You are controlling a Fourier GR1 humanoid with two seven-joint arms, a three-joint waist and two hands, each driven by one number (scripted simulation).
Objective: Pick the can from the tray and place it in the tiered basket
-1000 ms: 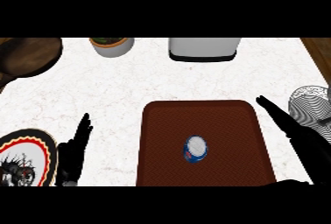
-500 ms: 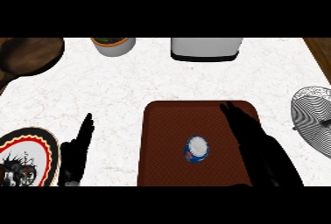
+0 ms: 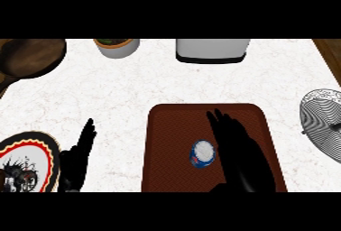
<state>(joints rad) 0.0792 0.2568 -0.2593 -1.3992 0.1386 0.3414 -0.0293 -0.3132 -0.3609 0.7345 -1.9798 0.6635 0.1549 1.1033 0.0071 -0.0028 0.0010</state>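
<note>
- Right hand (image 3: 241, 155) over the tray (image 3: 174, 121) in the head view, fingers straight and lying close together, pointing away toward the far edge; nothing held
- Sits just beside the can (image 3: 203, 154), on the can's right side, with no visible curl round it (contact between fingers and can cannot be told from this steep angle)
- Can upright in the middle of the tray, pale lid up, a strip of blue side wall showing at its lower left
- Likely light and stiff, with a smooth rounded wall that could slip or roll if nudged off its base; thin metal, so probably dentable if squeezed hard at one spot
- Best taken round the side wall, thumb on one side and fingers opposite, about mid-height rather than by the lid rim (a judgement, not seen)
- Left hand (image 3: 78, 159) open and resting at the lower left, fingers up, beside a patterned plate (image 3: 26, 155)
- Tiered basket (image 3: 324, 121) of wire at the right edge, well apart from the can, partly cut off by the frame
- Also along the far side: a dark pan (image 3: 30, 56), a pot with a plant (image 3: 118, 46) and a grey appliance (image 3: 212, 49), all clear of the tray
</note>
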